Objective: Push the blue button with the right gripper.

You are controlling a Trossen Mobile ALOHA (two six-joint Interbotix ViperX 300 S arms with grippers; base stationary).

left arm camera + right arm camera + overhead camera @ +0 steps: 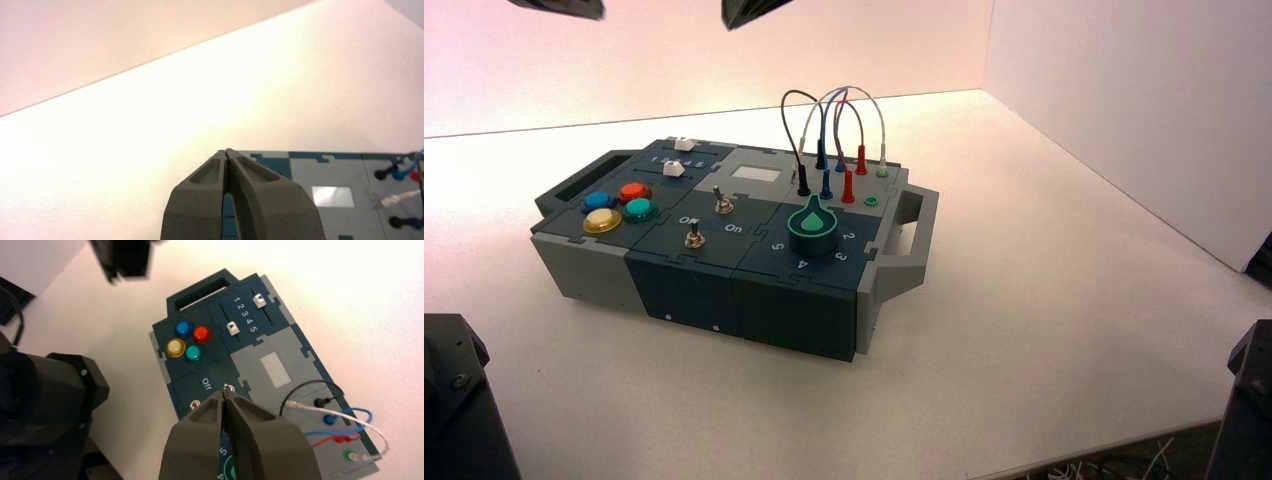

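Observation:
The blue button [596, 201] is a small glossy dome at the left end of the box, beside the orange-red, yellow and teal buttons. It also shows in the right wrist view [183, 329]. My right gripper [223, 391] is shut and empty, held high above the box over the toggle switches, well apart from the blue button. Only a dark part of it shows at the top edge of the high view [754, 10]. My left gripper [226, 150] is shut and empty, raised above the box's far side, and shows at the high view's top left [559, 8].
The box [684, 290] stands turned on the white table, with a handle [914, 235] at each end. It carries two sliders [233, 327], a green knob [814, 228] and looped wires [834, 110]. A white wall [1144, 100] stands on the right. Dark arm bases [454, 400] fill the lower corners.

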